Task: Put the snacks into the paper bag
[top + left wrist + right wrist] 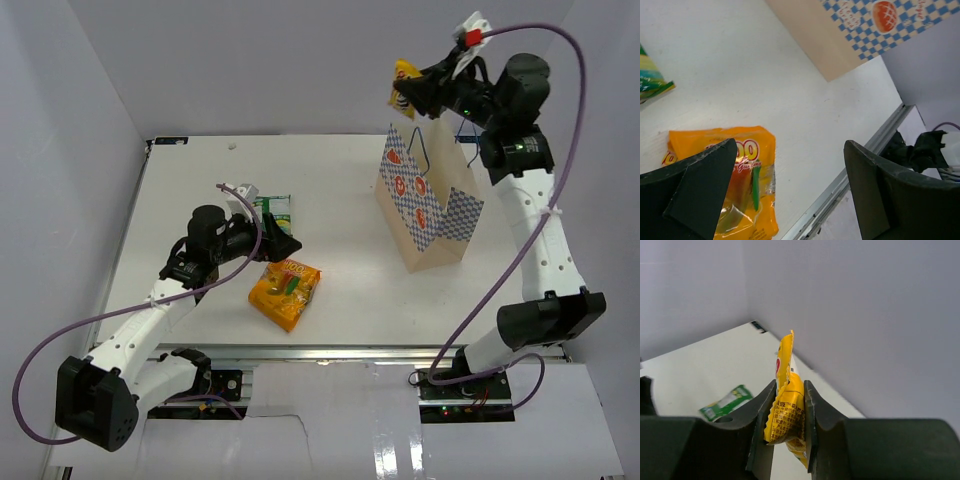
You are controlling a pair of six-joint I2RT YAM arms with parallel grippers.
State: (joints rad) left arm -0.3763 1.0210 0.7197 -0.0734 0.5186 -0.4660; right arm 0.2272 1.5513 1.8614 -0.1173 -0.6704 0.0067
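Observation:
The paper bag stands upright at the back right of the table, tan with blue-white checks. High above its left rim, my right gripper is shut on a small yellow snack packet; in the right wrist view the packet is pinched between the fingers of that gripper. My left gripper is open and empty, well above the big orange-yellow pouch. In the left wrist view the pouch lies flat under the left finger of the gripper. A green-white pouch lies behind it.
The table's metal front rail runs close to the orange pouch. Grey walls close in the table on the left, back and right. Purple cables loop from both arms. The bag shows at the top of the left wrist view.

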